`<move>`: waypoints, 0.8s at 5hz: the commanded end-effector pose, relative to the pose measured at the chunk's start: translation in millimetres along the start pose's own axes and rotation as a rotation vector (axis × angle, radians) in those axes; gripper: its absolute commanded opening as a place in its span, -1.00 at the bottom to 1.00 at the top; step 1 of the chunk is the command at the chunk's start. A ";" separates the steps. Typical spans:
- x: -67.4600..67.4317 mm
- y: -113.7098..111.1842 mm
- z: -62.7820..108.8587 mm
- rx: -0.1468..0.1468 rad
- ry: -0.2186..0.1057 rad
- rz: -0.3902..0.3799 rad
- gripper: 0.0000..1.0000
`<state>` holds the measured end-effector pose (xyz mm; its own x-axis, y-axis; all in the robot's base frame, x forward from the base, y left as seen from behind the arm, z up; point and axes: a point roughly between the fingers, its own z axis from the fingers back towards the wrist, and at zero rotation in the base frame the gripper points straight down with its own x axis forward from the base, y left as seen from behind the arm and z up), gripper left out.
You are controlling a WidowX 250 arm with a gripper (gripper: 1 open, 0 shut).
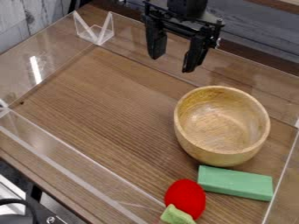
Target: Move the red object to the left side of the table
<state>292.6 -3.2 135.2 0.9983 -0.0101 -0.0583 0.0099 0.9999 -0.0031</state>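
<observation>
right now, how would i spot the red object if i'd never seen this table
Start at the wooden bowl on the right of the table, then look below it toward the near edge. The red object lies there, just left of a flat green block. It is the only red thing, small and rounded with a light-green leafy end, much smaller than the bowl.

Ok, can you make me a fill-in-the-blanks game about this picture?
1. The tool hangs above the table with its fingers ____.
2. The wooden bowl has ____ inside it.
3. The red object lies beside a flat ____ block.

Missing words: open; nothing; green
</observation>
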 end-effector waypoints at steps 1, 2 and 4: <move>1.3 -12.8 -6.9 -0.006 0.028 -0.033 1.00; -12.8 -20.1 -11.0 -0.015 0.052 -0.094 1.00; -56.1 -50.6 -12.8 -0.027 0.048 -0.166 1.00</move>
<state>232.8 -52.3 115.4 0.9738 -0.1749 -0.1455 0.1702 0.9844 -0.0440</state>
